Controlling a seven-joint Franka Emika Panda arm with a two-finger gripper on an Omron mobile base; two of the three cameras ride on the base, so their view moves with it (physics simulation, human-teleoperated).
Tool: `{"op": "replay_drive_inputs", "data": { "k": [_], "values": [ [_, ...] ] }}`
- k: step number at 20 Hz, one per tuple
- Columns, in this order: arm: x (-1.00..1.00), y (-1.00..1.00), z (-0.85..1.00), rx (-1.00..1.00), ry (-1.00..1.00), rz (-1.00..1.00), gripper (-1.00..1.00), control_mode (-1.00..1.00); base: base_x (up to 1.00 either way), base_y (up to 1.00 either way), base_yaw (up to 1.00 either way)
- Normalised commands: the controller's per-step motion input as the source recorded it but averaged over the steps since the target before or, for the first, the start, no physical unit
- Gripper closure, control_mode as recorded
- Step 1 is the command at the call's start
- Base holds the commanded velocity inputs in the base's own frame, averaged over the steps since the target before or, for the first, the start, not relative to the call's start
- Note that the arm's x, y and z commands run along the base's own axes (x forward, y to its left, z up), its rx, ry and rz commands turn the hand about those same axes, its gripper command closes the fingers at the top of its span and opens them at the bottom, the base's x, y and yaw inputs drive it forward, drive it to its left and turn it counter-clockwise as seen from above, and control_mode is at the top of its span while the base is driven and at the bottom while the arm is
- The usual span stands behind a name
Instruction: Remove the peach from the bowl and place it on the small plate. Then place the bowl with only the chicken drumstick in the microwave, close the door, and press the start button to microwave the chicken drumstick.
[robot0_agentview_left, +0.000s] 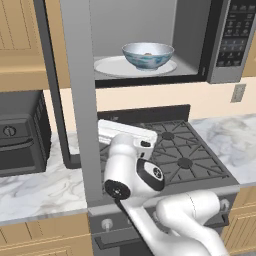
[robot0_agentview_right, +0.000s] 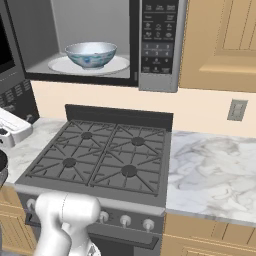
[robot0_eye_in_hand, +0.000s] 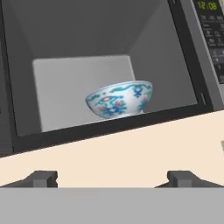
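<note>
The glossy blue-patterned white bowl (robot0_eye_in_hand: 119, 99) sits inside the open grey steel microwave (robot0_agentview_left: 227, 42), frame centre. The gripper (robot0_eye_in_hand: 113, 178) hangs empty, fingers wide apart; a clumsy door swing could clip the arm.

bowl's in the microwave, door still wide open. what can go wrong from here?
1. The door stands swung out toward the robot, close beside the arm; a sweep to shut it could clip its edge.
2. The bowl sits near the centre of the turntable; a slammed door may jolt it.
3. Start cannot run until the door latches.
</note>
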Motion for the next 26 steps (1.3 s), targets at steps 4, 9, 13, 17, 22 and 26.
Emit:
{"op": "replay_drive_inputs", "data": {
  "k": [4,9,13,17,22,26],
  "values": [
    [0.00,0.63,-0.13,-0.11,-0.01,0.00,-1.00,-1.00,0.00,0.00,0.00],
    [-0.03,0.56,-0.02,-0.01,-0.13,-0.03,-1.00,-1.00,0.00,0.00,0.00],
    [-0.17,0.51,0.01,0.00,-0.19,-0.09,-1.00,-1.00,0.00,0.00,0.00],
    [-0.16,0.59,0.00,0.00,-0.19,-0.10,-1.00,-1.00,0.00,0.00,0.00],
    [-0.27,0.42,0.14,0.00,-0.23,-0.10,-1.00,-1.00,0.00,0.00,0.00],
    [-0.39,0.13,0.64,0.00,-0.29,-0.10,-1.00,-1.00,0.00,0.00,0.00]
  ]
}}
